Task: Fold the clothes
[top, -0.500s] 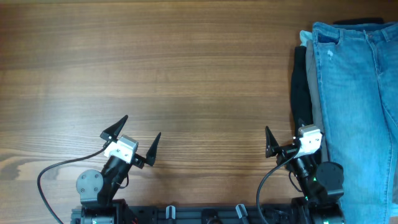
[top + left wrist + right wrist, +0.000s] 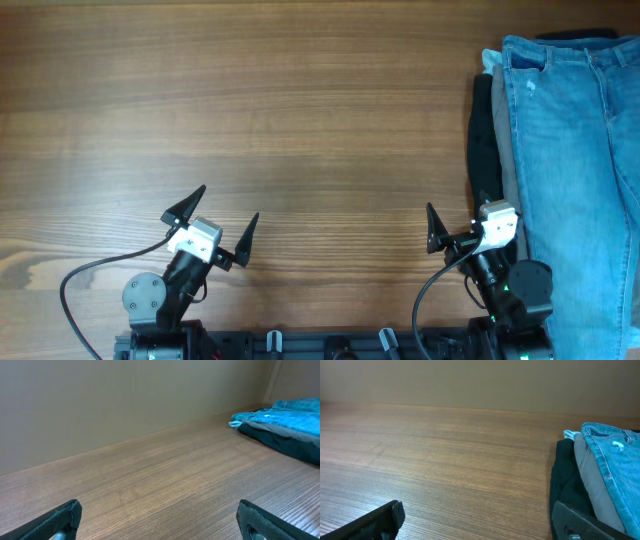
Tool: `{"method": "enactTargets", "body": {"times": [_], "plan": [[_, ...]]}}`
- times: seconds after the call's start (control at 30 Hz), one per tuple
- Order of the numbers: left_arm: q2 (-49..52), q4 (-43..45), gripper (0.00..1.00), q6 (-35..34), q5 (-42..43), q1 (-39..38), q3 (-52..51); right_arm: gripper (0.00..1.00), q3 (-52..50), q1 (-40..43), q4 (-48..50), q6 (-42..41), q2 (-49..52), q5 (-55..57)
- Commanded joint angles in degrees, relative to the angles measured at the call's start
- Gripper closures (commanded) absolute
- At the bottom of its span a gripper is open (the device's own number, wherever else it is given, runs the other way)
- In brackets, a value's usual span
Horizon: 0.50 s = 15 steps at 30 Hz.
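Our left tool (image 2: 222, 212) and right tool (image 2: 458, 214) both stand spread, holding nothing. Light-blue jeans (image 2: 575, 150) top grey trousers (image 2: 508, 150) and a black garment (image 2: 482, 140) at the table's (image 2: 300, 110) right edge — open wood stretches leftward.

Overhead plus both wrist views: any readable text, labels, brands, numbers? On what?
None readable.
Light-blue jeans: no label or print showing.
White wrist housings: any marking too small to read.
Wooden table: no text.
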<state>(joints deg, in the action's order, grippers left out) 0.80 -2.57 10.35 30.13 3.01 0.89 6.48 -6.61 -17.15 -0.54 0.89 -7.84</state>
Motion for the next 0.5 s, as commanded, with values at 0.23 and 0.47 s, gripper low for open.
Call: {"method": "enactTargets", "body": {"times": [0.23, 0.47], "plan": [[-0.42, 0.24, 0.0, -0.33, 0.7, -0.33, -0.57, 0.0, -0.07, -0.28, 0.02, 0.52, -0.35, 0.42], [-0.42, 0.24, 0.0, -0.33, 0.7, -0.33, -0.57, 0.0, -0.07, -0.28, 0.02, 0.52, -0.35, 0.42]]}}
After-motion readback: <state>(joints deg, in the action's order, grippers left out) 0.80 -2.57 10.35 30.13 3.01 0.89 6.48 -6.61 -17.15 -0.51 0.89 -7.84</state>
